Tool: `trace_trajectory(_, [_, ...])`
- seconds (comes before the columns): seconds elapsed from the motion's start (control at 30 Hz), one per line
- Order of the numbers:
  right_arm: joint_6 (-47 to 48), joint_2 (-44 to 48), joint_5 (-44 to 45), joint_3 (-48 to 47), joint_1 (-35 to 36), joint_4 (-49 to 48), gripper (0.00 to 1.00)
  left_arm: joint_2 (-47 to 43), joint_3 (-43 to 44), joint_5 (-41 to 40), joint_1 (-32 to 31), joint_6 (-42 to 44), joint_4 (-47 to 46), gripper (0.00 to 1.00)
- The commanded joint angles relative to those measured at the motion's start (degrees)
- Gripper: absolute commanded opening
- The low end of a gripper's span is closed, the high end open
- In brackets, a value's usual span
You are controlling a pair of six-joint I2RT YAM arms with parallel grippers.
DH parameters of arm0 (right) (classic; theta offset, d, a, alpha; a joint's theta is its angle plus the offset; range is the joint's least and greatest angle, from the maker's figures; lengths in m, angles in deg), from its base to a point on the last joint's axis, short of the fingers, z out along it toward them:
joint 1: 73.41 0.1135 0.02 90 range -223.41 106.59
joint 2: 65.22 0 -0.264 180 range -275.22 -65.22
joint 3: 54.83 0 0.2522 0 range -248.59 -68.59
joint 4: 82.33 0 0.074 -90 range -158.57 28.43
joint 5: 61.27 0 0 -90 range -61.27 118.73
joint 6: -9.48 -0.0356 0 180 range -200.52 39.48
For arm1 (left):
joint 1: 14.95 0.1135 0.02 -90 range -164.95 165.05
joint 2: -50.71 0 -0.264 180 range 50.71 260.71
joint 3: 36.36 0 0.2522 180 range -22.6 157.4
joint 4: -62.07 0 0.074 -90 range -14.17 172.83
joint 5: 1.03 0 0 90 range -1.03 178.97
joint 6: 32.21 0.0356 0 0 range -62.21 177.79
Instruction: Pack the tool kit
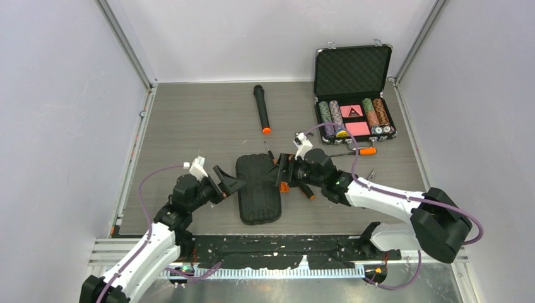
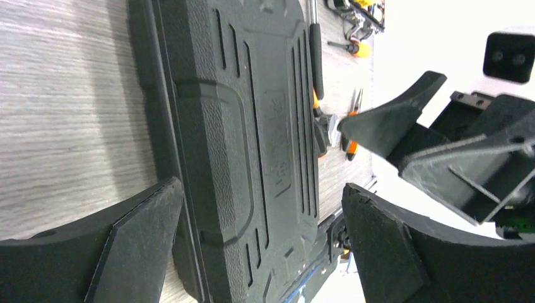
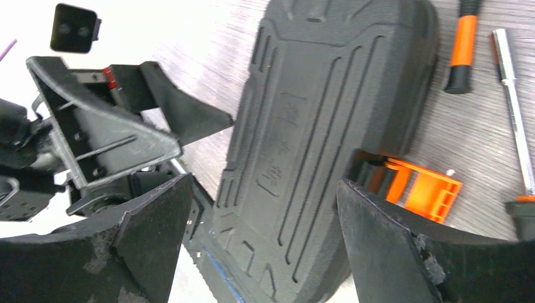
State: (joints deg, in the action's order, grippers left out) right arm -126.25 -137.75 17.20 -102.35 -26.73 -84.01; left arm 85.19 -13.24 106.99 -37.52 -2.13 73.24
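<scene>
A black microphone (image 1: 261, 107) with an orange end lies on the grey wood-grain tabletop (image 1: 189, 120), toward the far side; well to its right a metal-edged case (image 1: 351, 68) stands open, its foam-lined lid upright; rows of poker chips (image 1: 329, 117) flank pink cards (image 1: 357, 129) inside.

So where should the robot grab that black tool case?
Probably the long right edge of the tool case, beside the orange latch, coming in low from the right: it lies flat and closed, so only its thin rim offers a pinch.
</scene>
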Motion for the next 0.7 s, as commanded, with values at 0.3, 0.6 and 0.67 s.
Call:
trace_trajectory(0.3, [2.06,-5.34,-0.22,-1.33,-0.44,0.13,0.9,-7.57,-2.41,-10.05,-3.71,-1.82,16.53,0.35])
trace_trajectory(0.6, [1.7,-9.8,-4.45,-2.19,-0.35,-4.26,0.89,1.34,-4.79,-8.57,-3.71,-2.46,10.88,0.11])
trace_trajectory(0.67, [1.33,-10.21,-6.02,-2.16,-0.2,-6.05,0.88,4.3,-5.1,-7.43,-3.73,-2.52,7.2,0.08])
